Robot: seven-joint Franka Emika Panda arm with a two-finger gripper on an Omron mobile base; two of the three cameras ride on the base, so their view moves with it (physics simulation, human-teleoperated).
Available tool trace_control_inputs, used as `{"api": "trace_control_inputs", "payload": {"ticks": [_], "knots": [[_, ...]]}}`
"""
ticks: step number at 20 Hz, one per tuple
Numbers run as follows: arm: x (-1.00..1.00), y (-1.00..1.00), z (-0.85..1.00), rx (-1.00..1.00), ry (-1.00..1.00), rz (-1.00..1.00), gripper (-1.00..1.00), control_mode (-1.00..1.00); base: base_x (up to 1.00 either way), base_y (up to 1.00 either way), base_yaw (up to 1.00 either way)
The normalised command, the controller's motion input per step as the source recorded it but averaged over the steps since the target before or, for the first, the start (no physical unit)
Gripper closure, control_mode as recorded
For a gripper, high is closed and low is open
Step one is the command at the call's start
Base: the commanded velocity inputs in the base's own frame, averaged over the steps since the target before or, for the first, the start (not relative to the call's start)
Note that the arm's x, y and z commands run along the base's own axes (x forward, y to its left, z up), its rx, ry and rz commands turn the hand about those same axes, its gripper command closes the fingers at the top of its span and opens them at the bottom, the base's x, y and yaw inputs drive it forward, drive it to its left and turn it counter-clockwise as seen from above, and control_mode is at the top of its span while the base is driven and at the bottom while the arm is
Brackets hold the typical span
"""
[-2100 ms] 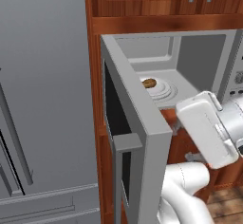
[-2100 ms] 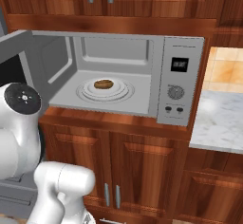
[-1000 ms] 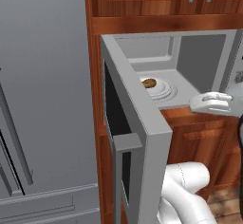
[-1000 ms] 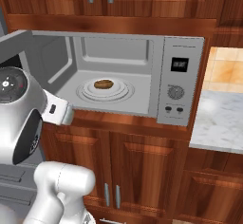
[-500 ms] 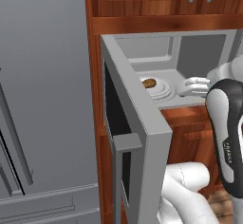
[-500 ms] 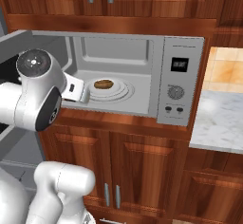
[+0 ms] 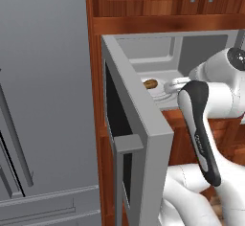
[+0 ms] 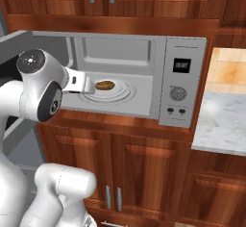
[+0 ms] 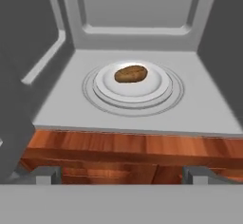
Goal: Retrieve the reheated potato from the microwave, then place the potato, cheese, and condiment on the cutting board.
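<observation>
- The microwave (image 9: 209,52) stands with its door swung wide.
- The gripper (image 9: 121,174) hangs at the opening, jaws wide, holding nothing.
- The potato (image 9: 131,74) lies on the white plate (image 9: 156,88) — probably firm, light, rough-skinned; best pinched across its short middle.

We see a mottled brown potato (image 9: 130,73) on a white round plate (image 9: 159,88) inside the light-grey microwave (image 8: 144,53). Its door (image 7: 139,139) has a dark window. The cabinets (image 8: 144,173) around it are reddish-brown wood with grain, and the bench (image 8: 223,120) is pale veined marble.
</observation>
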Motion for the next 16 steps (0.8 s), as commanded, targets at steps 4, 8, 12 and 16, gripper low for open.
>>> {"api": "trace_control_inputs", "payload": {"ticks": [4, 8, 12, 16], "knots": [[0.61, 0.02, 0.00, -0.01, 0.18, -0.17, -1.00, -1.00, 0.00, 0.00, 0.00], [0.34, 0.03, -0.13, 0.00, 0.06, -0.11, -1.00, -1.00, 0.00, 0.00, 0.00], [0.41, 0.00, -0.21, 0.00, -0.02, -0.01, -1.00, -1.00, 0.00, 0.00, 0.00], [0.29, 0.00, -0.31, 0.00, -0.02, 0.01, -1.00, -1.00, 0.00, 0.00, 0.00]]}}
